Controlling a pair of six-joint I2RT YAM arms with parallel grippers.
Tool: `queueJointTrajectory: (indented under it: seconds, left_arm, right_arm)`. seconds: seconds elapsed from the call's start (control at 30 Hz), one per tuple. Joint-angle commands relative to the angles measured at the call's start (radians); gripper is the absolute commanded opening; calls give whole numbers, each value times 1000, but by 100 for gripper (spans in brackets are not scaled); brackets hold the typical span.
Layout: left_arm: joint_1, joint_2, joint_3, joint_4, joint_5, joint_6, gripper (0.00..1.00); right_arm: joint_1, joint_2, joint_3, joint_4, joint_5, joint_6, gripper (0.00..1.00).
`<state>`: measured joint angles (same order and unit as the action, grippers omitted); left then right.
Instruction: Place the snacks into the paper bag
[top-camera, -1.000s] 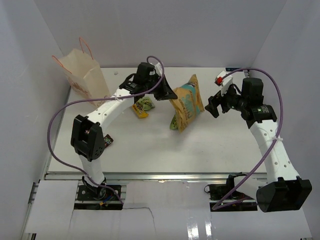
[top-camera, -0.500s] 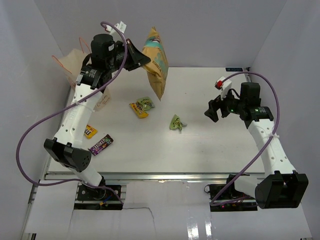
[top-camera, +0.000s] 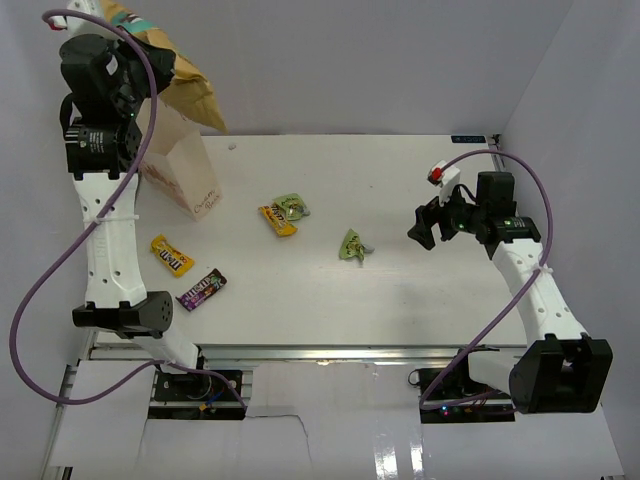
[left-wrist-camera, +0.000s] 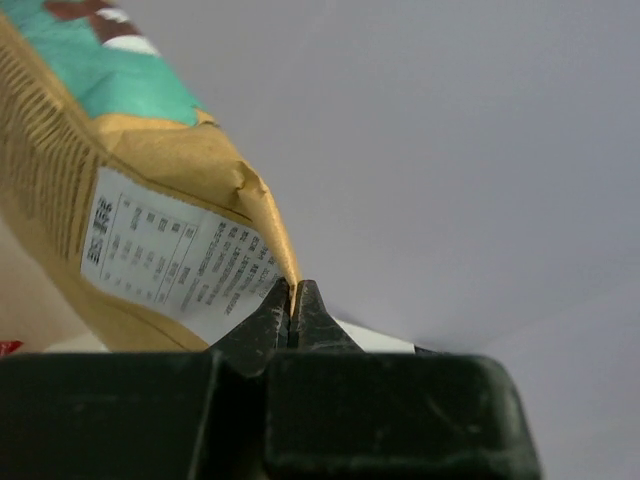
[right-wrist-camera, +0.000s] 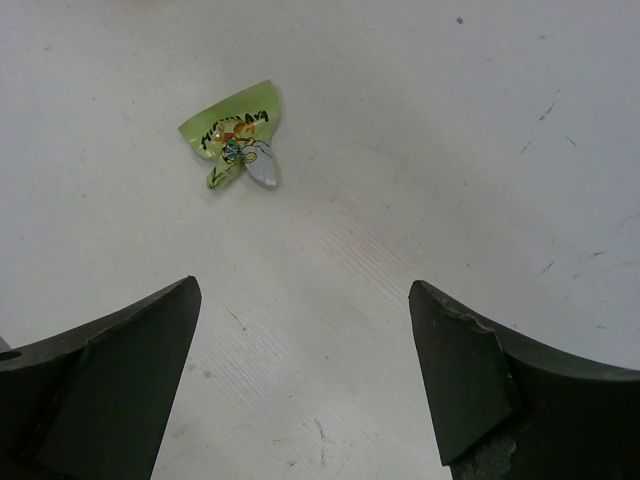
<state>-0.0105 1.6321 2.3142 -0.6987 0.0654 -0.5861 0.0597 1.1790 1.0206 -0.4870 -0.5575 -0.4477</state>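
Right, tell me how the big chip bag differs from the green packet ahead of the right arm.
The chip bag is far larger than the green packet. The chip bag is yellow-orange with teal; the packet is light green. The chip bag hangs pinched in the shut left tool over the paper bag; the packet lies on the table ahead of the open right tool. Neither is in the paper bag yet.

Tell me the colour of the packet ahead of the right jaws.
The packet is light green; clearest in the right wrist view.
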Motion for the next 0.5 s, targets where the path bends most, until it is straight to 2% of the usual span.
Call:
queueJointTrajectory:
  seconds: [0.0,0.03,0.13,0.3,0.4,0.47]
  left_arm:
    - [9,-57,50,96,-42,-9,0]
    - [55,-55,50,103,-47,-11,0]
    - [95,-49,54,117,-50,-21,0]
    - [127,-37,47,120,-93,-27,0]
    - [138,-34,45,162,-66,-35,0]
    - [144,-28,48,198,9,-46,0]
  right_arm:
    - [-6,7,-14,47,-21,6,90]
    - [-8,8,-17,48,-24,7,90]
    - [-11,11,-31,54,-30,7,90]
    - [-15,14,-56,65,-32,4,90]
    - [-18,19,-65,71,-36,3,90]
    - [-18,22,-73,73,-42,3,91]
